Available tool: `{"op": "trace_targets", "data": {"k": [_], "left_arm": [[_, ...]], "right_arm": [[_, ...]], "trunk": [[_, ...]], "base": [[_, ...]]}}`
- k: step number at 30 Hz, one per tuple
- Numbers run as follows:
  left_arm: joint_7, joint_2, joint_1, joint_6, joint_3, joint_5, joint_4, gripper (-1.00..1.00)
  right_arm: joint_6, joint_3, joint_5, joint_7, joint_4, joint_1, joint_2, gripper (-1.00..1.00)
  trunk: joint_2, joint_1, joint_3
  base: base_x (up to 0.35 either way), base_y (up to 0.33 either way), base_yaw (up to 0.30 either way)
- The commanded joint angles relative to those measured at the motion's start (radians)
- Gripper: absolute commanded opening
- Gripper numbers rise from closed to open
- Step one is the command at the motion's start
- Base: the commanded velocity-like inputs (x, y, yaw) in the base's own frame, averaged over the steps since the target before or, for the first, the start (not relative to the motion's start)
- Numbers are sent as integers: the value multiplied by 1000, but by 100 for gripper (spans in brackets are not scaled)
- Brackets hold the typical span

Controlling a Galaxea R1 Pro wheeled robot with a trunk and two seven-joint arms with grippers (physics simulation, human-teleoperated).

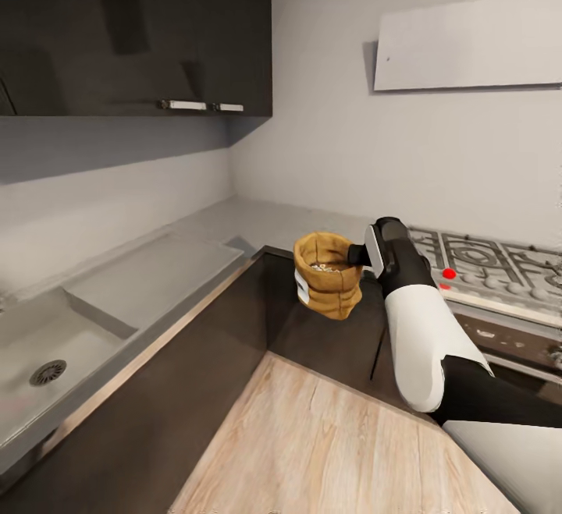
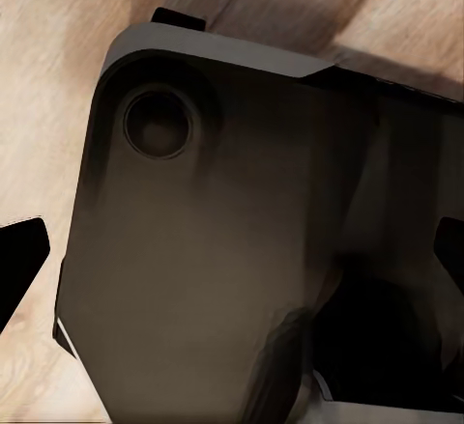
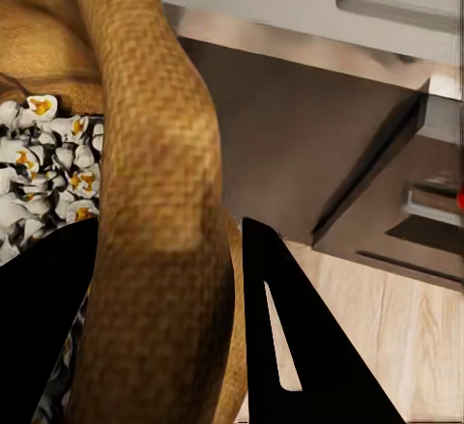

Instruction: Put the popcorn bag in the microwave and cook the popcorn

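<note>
Popcorn bag: tan crumpled sack, rolled rim, white label patch on its left face. It hangs in the air in front of the dark cabinet fronts at the inside corner of the kitchen, clear of the countertop behind it and above the wood floor. Whitish kernels with yellow centres show inside the bag in the right wrist view.

Right gripper: pinching the rim on the bag's right side. Right wrist view confirms it: one dark finger outside the rolled rim, the other inside over the kernels, rim wall between them. Bag sits roughly upright, slight lean.

Left gripper: the left wrist view looks onto a dark rounded housing over wood floor, dark tips at the frame edges. Cannot tell whether its fingers are spread or pressed together.

Surroundings: sink with drain far left, gas hob with a red knob to the right of the arm, dark wall cabinets overhead. Microwave not located from here.

Step in hand, as I judge it: carrying the bag to the microwave. To do it well:
- keep the wrist level so the open mouth stays up and kernels don't spill;
- hold the pinch firm, since a single rim grip lets the sack swing;
- turn the base slowly, and keep the bag away from cabinet edges and the hob.
</note>
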Motion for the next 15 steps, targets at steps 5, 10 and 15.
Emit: {"op": "trace_targets", "data": {"k": [5, 10, 15], "left_arm": [[3, 0, 0, 7, 3, 7, -3, 100], [3, 0, 0, 9, 5, 7, -3, 100], [3, 0, 0, 9, 5, 7, -3, 100]], "right_arm": [[3, -5, 8, 5, -1, -1, 1, -100], [3, -5, 7, 4, -1, -2, 1, -100], [3, -5, 7, 5, -1, -2, 1, -100]], "trunk": [[-1, 0, -1], [-1, 0, -1], [-1, 0, -1]], "base": [[-275, 0, 0], [-341, 0, 0], [-345, 0, 0]]}}
